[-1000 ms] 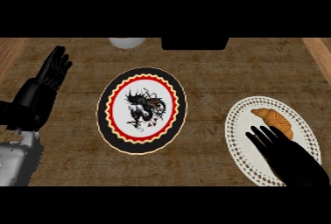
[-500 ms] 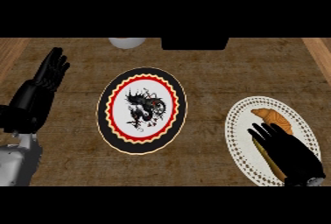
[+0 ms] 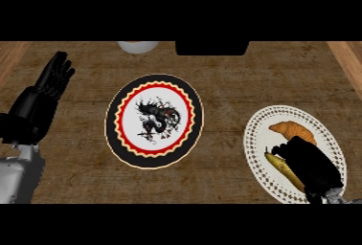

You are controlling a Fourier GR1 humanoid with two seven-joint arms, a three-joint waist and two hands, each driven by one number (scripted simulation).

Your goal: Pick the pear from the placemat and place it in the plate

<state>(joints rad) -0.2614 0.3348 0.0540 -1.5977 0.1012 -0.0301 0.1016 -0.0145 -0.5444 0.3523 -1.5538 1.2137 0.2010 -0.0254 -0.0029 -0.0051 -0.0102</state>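
Note:
On the wooden counter, the plate point(image 3: 121, 139) in the middle has a black rim, a red zigzag ring and a white centre with a dark dragon. A white lacy placemat point(image 3: 263, 125) lies at the right. The yellowish pear point(image 3: 280, 167) lies on it, mostly hidden under my right hand point(image 3: 311, 165). That hand's fingers are curled down round the pear. An orange-brown croissant-like piece point(image 3: 293, 131) sits just beyond the fingers. My left hand point(image 3: 48, 88) rests open at the left edge, fingers up.
A white cup or bowl point(image 3: 138, 46) and a dark box-like object point(image 3: 212, 48) stand at the counter's far edge. Lighter wooden borders run along the far left point(image 3: 13, 52) and far right point(image 3: 349, 57).
My right hand has drawn back toward me over the placemat and its straight fingers have curled down onto the pear. The yellowish pear now shows beside the palm. The left hand has hardly moved.

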